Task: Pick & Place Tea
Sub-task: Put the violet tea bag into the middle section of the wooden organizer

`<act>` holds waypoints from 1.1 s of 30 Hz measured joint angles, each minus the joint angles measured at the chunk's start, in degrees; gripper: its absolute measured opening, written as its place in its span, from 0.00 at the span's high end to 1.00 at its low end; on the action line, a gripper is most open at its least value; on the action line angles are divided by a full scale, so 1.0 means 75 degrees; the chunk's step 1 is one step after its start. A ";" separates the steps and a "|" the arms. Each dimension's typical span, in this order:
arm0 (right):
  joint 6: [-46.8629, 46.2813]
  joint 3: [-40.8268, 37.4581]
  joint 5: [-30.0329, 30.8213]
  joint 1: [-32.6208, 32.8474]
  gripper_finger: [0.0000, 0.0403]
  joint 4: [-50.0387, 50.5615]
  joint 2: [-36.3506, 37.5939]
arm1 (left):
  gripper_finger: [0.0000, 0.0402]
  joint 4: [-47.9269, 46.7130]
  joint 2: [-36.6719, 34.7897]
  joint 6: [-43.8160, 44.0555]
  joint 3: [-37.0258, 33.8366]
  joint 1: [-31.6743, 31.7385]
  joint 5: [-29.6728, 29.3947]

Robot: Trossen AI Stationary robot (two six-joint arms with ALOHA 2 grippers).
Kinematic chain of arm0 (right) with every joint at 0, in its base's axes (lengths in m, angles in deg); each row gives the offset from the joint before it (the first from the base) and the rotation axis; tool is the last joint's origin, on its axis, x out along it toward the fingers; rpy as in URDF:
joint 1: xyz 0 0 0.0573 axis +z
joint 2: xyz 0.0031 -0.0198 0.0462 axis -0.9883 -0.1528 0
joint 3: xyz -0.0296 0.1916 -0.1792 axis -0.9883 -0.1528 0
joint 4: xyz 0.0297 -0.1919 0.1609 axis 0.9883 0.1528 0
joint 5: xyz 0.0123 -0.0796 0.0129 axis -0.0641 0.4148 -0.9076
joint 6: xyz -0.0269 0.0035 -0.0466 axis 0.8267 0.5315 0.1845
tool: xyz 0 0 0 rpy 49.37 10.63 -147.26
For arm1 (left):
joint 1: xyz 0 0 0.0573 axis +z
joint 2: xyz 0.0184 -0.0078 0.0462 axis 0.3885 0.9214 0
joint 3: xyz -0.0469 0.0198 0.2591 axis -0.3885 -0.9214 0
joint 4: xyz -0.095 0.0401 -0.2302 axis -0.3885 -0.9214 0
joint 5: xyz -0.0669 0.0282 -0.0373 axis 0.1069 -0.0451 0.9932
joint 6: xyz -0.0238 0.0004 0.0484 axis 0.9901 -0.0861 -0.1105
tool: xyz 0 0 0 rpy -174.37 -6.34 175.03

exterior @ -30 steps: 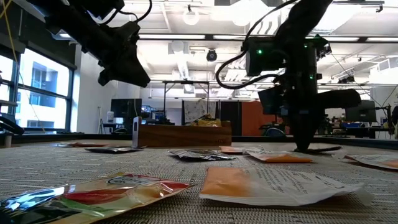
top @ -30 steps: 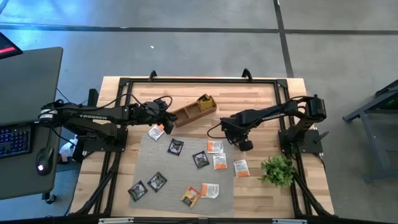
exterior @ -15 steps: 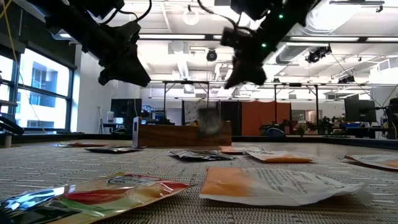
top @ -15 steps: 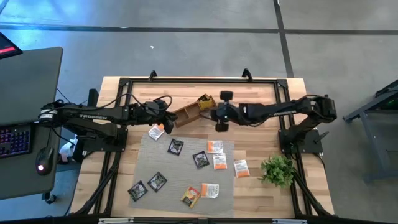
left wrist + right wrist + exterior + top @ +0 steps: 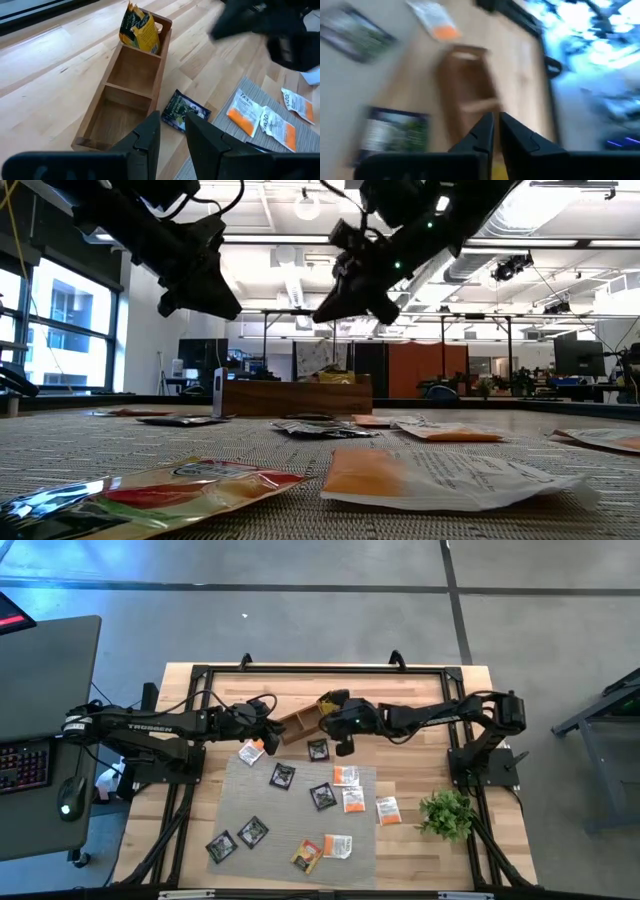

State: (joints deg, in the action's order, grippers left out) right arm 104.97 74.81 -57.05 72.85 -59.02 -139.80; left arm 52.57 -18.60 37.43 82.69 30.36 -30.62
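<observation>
- The tea sachets are small flat squares in three looks: glossy black with a green picture, white with an orange half, and one yellow and red foil pack at the near edge of the grey woven mat.
- One black sachet lies flat on the bare wood just beside the wooden tray, at the mat's far edge; in the left wrist view the same sachet lies beside the tray's long wall.
- A yellow sachet stands tilted in the tray's end compartment; the other two compartments hold nothing.
- Four more black sachets lie spread on the mat, among them one near its middle and one at the near left corner.
- Orange-and-white sachets cluster on the mat's right side; another lies at the far left corner.
- The right gripper hangs above the tray's end, fingers nearly together with a thin gap, holding nothing.
- The left gripper hovers by the tray's other end, fingers apart and empty.
</observation>
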 joint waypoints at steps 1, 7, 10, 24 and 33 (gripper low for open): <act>-0.0173 0.0000 -0.0426 -0.0007 0.91 0.0155 0.0000 | 0.78 0.0000 0.0000 0.0000 0.0000 -0.0002 -0.0003; -0.1298 -0.0001 -0.1651 -0.0035 0.76 0.0482 -0.0284 | 0.78 0.0006 0.0000 -0.0009 0.0000 -0.0002 -0.0030; -0.1884 0.0000 -0.1286 -0.0047 0.68 0.0486 -0.0679 | 0.78 0.0003 0.0000 -0.0006 0.0000 0.0001 -0.0030; -0.3350 0.0000 -0.0209 -0.0154 0.53 0.0092 -0.1848 | 0.78 0.0006 0.0000 0.0009 0.0000 -0.0002 0.0002; -0.4953 0.0000 -0.0495 -0.0447 0.53 0.0108 -0.1848 | 0.78 0.0006 0.0000 0.0009 0.0000 -0.0001 0.0008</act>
State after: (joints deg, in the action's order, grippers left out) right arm 67.82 74.81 -60.77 69.49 -58.21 -153.65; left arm 52.62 -18.60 37.49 82.69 30.35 -30.56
